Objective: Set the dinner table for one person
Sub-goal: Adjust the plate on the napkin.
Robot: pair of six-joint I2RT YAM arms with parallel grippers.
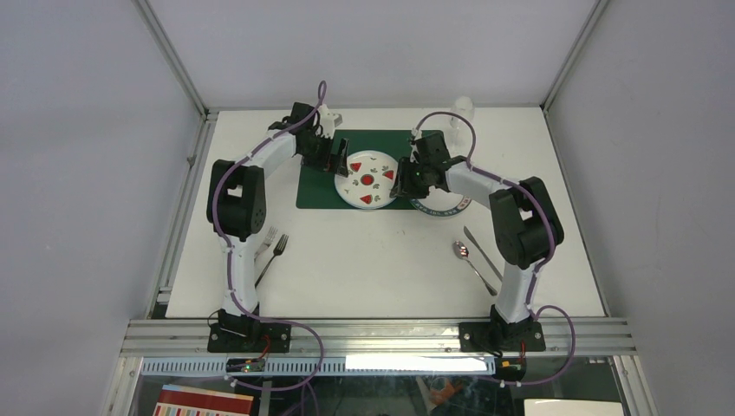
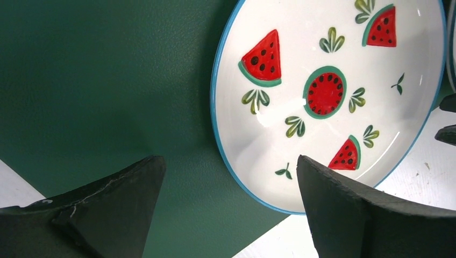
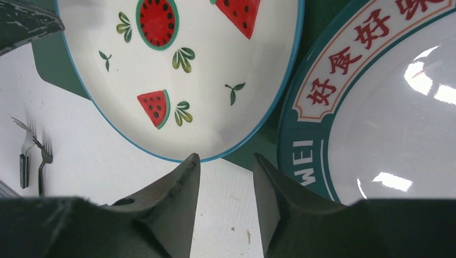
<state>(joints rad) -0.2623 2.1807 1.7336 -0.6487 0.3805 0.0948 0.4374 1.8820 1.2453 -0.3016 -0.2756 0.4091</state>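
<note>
The white dinner table (image 1: 373, 269) carries a dark green placemat (image 1: 316, 186). A white plate with watermelon pictures and a blue rim (image 1: 355, 186) lies on the mat's right part, its near edge overhanging the mat. My left gripper (image 1: 338, 165) hovers open at the plate's left edge; in the left wrist view (image 2: 228, 161) the plate (image 2: 253, 145) and the mat (image 2: 107, 80) lie below the wide-apart jaws. My right gripper (image 1: 401, 179) is at the plate's right edge, slightly open and empty (image 3: 226, 158), above the plate's rim (image 3: 215, 123).
A second plate with a teal rim and red characters (image 3: 387, 123) (image 1: 442, 206) lies partly on the mat's right end, partly under my right arm. Two forks (image 1: 273, 244) lie front left, a spoon (image 1: 464, 253) and a knife (image 1: 482, 251) front right. A clear glass (image 1: 464, 107) stands at the back.
</note>
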